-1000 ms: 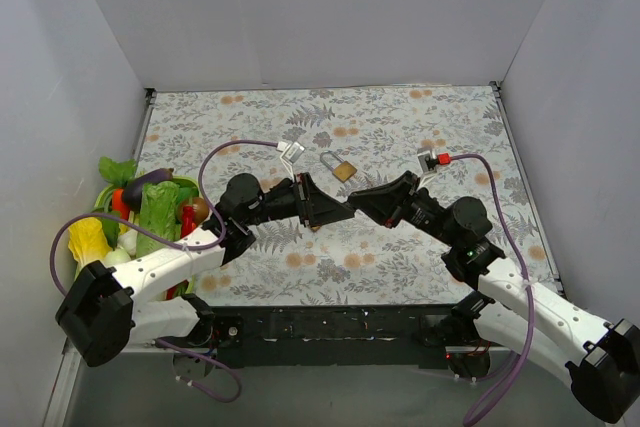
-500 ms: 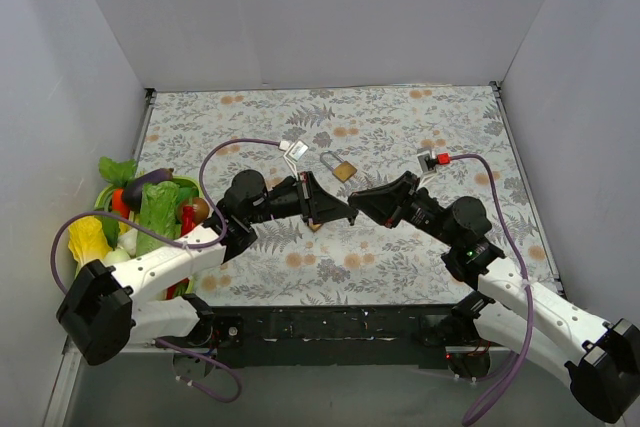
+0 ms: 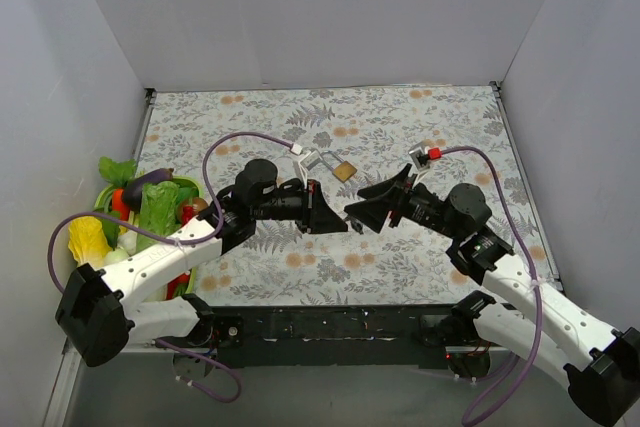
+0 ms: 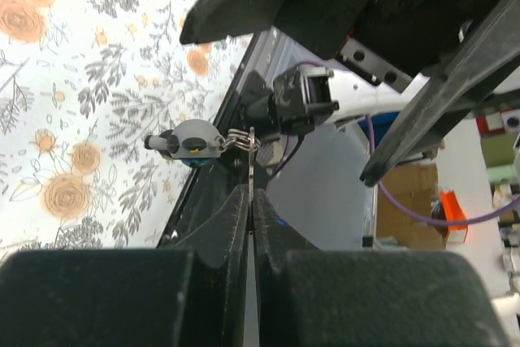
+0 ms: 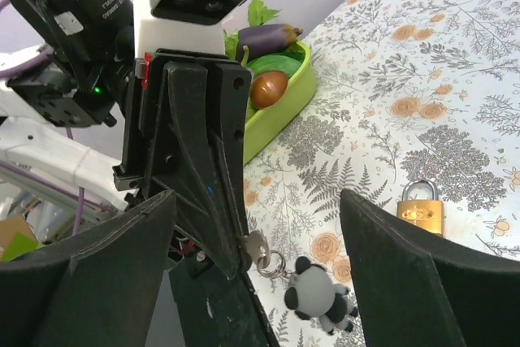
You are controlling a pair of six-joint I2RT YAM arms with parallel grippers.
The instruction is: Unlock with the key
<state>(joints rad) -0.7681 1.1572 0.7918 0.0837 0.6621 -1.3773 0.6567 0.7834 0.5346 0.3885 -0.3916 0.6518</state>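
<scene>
A small silver key [image 5: 257,246] carries a ring and a panda charm [image 5: 318,297] that hangs below it. My left gripper [image 3: 338,222] is shut on the key; in the left wrist view the thin blade [image 4: 252,158] stands between the closed fingers, the panda charm [image 4: 191,140] dangling at its end. The right gripper [image 3: 360,204] faces the left one with its jaws wide open on either side of the key, touching nothing. The brass padlock [image 3: 343,169] lies flat on the floral table behind both grippers, and its body [image 5: 420,209] shows in the right wrist view.
A green tray [image 3: 186,187] of toy vegetables, among them an eggplant [image 5: 267,38], stands at the table's left edge. Purple cables loop over both arms. Grey walls enclose the table on three sides.
The left gripper closed on the key. The right gripper then opened wide and let it go. Both arms shifted slightly, the left moving a bit lower.
</scene>
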